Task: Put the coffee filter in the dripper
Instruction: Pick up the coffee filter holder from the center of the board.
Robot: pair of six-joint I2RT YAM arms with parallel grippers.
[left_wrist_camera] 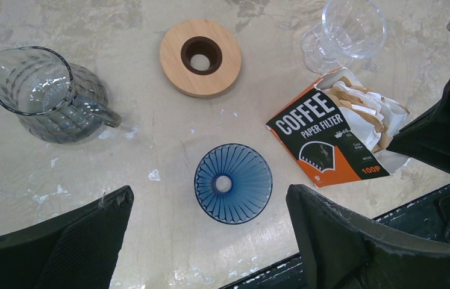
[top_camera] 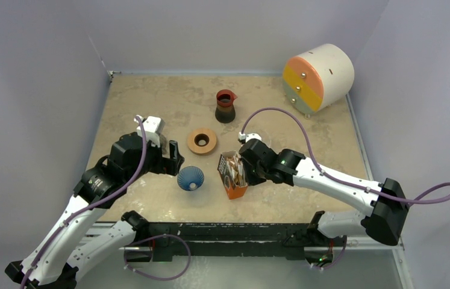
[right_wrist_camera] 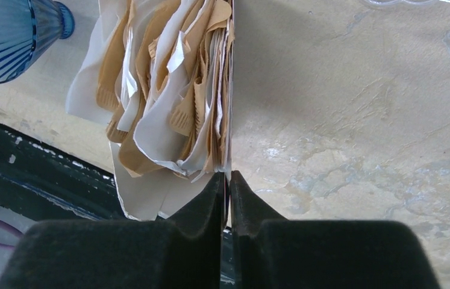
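The dripper (top_camera: 190, 178) (left_wrist_camera: 233, 182) (right_wrist_camera: 5, 36) is a deep-blue ribbed cone lying on the table near the front edge. Right of it stands the orange-and-black coffee filter box (top_camera: 232, 174) (left_wrist_camera: 325, 144), open, with tan and white paper filters (right_wrist_camera: 162, 90) (left_wrist_camera: 361, 114) fanning out. My right gripper (top_camera: 243, 171) (right_wrist_camera: 227, 177) is at the box's open end. Its jaws are pressed together on a thin sheet edge, which looks like the box's side wall. My left gripper (top_camera: 174, 158) (left_wrist_camera: 209, 195) hovers wide open above the dripper, touching nothing.
A flat wooden ring (top_camera: 202, 140) (left_wrist_camera: 200, 57) lies behind the dripper, with a glass pitcher (top_camera: 226, 106) (left_wrist_camera: 47, 93) further back. A clear glass cup (left_wrist_camera: 349, 30) stands behind the box. A round drawer unit (top_camera: 318, 75) sits at the back right. The black front rail (top_camera: 222, 232) runs close to the dripper.
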